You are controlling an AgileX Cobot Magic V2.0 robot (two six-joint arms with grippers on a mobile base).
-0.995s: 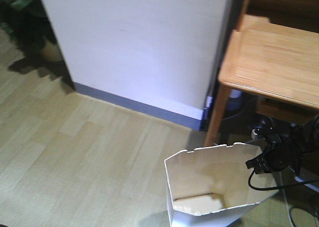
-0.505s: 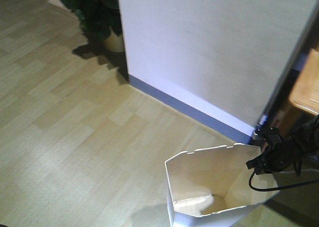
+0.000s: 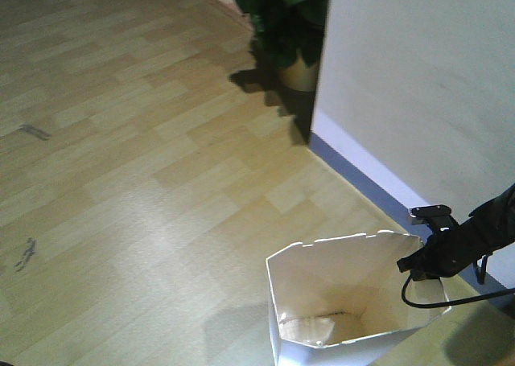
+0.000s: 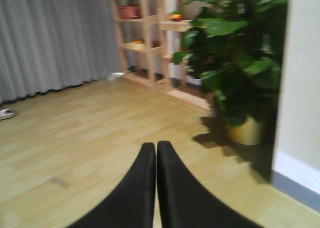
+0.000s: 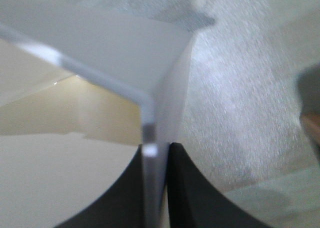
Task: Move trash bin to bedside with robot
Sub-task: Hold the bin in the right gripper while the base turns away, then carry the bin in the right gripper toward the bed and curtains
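The view has swung left: the desk is gone, open floor (image 3: 121, 157) spreads wide, the white wall (image 3: 418, 84) now fills the right side, and the potted plant (image 3: 286, 20) sits top centre. The trash bin (image 3: 346, 302) stays low in front, its rim corner pinched by the right gripper (image 5: 159, 150). The left gripper (image 4: 156, 153) is pressed together, empty. No bed shows; turning slowly and level should keep the thin rim from slipping.

The white, faceted trash bin (image 3: 322, 273) hangs open above the wooden floor (image 3: 145, 181), its rim corner pinched by the black right gripper (image 3: 408, 265).
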